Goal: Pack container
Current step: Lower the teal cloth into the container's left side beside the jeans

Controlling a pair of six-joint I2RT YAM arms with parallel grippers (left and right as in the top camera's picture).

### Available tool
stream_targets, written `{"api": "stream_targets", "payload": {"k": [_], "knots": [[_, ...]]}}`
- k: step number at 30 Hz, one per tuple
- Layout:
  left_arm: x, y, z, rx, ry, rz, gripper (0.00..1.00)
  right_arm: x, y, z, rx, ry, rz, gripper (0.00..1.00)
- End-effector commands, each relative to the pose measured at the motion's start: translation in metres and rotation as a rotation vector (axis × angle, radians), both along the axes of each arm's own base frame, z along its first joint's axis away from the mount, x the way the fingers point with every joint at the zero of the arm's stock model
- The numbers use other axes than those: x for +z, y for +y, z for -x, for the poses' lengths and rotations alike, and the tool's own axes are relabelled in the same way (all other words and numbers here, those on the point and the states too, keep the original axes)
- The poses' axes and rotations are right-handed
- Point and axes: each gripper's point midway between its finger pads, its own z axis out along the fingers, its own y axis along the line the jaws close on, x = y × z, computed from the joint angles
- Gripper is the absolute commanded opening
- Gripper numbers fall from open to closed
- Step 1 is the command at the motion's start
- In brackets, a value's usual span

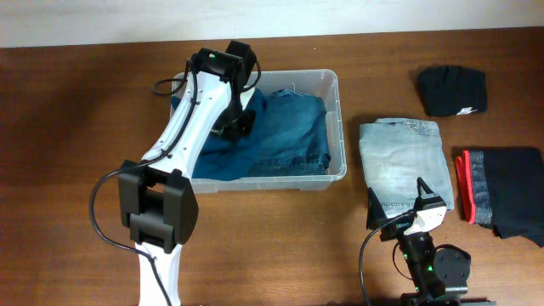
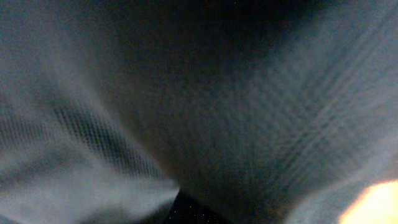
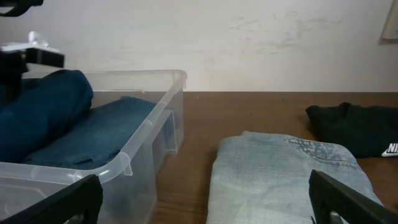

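Right wrist — wooden table (image 3: 249, 115), whitish wall (image 3: 249, 43)

Container (image 1: 339, 119) is reading as clear, glossy moulded plastic. Dark blue jeans (image 1: 289, 127) inside are showing coarse denim weave; light jeans (image 1: 404, 161) looking faded, softer. Table (image 1: 76, 110) is showing brown wood grain, low sheen. Black garment (image 1: 450, 89) looking matt cloth. Arm shell (image 1: 183, 127) looking smooth white.
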Motion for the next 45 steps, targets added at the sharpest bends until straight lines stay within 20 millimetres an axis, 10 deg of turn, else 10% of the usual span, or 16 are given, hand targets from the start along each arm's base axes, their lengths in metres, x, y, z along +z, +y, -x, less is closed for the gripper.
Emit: {"api": "stream_targets", "payload": {"k": [1,11,22,34,45], "knots": [[-0.003,-0.029,-0.006,0.007,0.009,0.160,0.00,-0.002,-0.003,0.000,-0.017,0.004,0.000,0.98],[0.005,-0.039,-0.015,0.001,-0.024,0.214,0.01,-0.002,-0.003,0.000,-0.017,0.004,0.000,0.98],[0.094,-0.053,-0.023,-0.051,-0.178,0.264,0.01,-0.002,-0.003,0.000,-0.017,0.004,0.000,0.98],[0.029,-0.080,-0.015,-0.105,-0.061,0.186,0.00,-0.002,-0.003,0.000,-0.017,0.004,0.000,0.98],[-0.024,-0.030,-0.056,0.023,-0.055,0.074,0.01,-0.002,-0.003,0.000,-0.017,0.004,0.000,0.99]]}}
